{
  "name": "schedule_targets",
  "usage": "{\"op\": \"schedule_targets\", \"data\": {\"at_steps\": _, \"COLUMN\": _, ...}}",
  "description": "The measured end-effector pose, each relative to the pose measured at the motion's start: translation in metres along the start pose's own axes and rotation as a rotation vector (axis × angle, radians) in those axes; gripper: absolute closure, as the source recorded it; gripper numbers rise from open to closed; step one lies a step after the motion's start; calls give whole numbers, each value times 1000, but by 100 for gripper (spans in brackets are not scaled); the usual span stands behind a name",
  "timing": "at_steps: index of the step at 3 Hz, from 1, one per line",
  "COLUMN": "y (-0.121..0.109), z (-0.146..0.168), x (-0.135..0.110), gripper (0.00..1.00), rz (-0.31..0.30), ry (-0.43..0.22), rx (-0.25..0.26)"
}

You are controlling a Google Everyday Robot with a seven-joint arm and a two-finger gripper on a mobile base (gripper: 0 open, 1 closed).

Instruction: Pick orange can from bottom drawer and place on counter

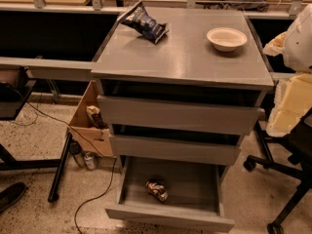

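- Orange can [157, 190]: one, lying on its side on the floor of the bottom drawer [195, 182], left of centre and nearer the front panel than the back. Nothing touches it.
- Bottom drawer: pulled well out. We judge it open enough to reach from above.
- Two upper drawers [178, 115]: both stand slightly proud and overhang the back of the tray.
- Counter [185, 62]: holds a dark crisp bag [143, 22] at the rear left and a white bowl [226, 38] at the rear right. The front half is bare.
- Gripper: we find it at the right edge of this view. The white rounded shape [300, 35] at the right edge belongs to the arm. The gripper is fully open and holds nothing.
- Floor, left of the cabinet: a cardboard box [90, 126], a dark bottle [76, 154] and a silver can [90, 161].
- Risk one: the can lies sideways, so a poor grip could roll it towards the drawer wall.
- Risk two: a steep descent could knock the arm against the overhanging drawer fronts.
- Risk three: we might mistake the silver can on the floor for the target.
- Risk four: setting the can down too far back could strike the bowl or the bag.
- Risk five: setting it down on its side could let it roll off the counter edge.
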State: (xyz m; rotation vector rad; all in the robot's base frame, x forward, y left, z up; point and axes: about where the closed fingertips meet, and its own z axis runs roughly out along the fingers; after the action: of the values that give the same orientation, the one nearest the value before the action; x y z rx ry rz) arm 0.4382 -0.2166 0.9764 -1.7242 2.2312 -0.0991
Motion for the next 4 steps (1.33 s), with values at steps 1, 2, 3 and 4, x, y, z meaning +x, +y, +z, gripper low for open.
{"op": "schedule_targets", "data": {"at_steps": 1, "y": 0, "z": 0, "x": 0, "gripper": 0, "rz": 0, "ry": 0, "rx": 0}}
{"op": "schedule_targets", "data": {"at_steps": 2, "y": -6, "z": -3, "x": -11, "gripper": 0, "rz": -51, "ry": 15, "rx": -9}}
{"op": "schedule_targets", "data": {"at_steps": 3, "y": -4, "z": 6, "x": -29, "gripper": 0, "rz": -23, "ry": -21, "rx": -15}}
{"op": "schedule_targets", "data": {"at_steps": 4, "y": 6, "z": 27, "x": -42, "gripper": 0, "rz": 35, "ry": -76, "rx": -28}}
